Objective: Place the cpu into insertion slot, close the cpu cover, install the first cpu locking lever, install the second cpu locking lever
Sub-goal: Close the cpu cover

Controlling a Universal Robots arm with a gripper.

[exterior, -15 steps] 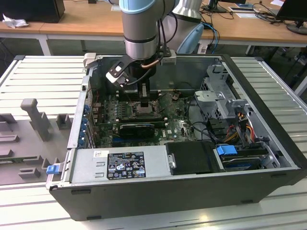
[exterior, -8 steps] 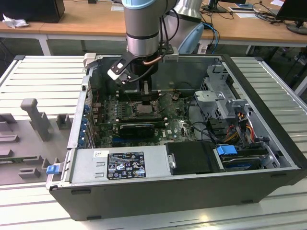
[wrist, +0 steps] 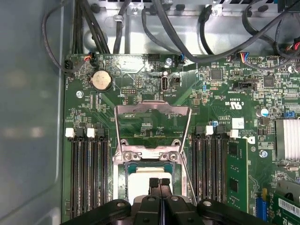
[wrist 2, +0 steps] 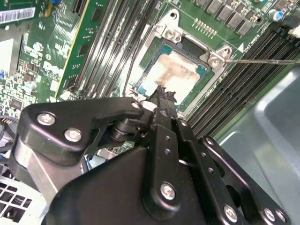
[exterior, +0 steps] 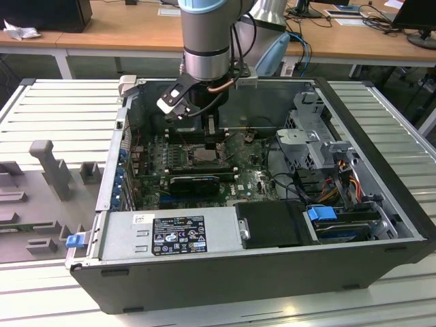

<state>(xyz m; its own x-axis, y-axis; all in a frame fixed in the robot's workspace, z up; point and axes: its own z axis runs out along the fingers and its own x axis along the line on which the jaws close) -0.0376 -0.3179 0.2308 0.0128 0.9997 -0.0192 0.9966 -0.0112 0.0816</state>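
Down inside the open computer case (exterior: 272,279), the gripper (wrist: 159,182) has its two black fingers pinched together with nothing between them. The tips sit right at the cpu (wrist: 139,186), though I can't tell if they touch it. The cpu lies flat, metal top up, in the insertion slot (wrist: 121,174) near the middle of the motherboard (wrist: 220,108), its sides square to the slot's rim. The cpu cover (wrist: 152,110) stands open, its length running from the hinge at the slot's edge toward the coin battery (wrist: 101,80).
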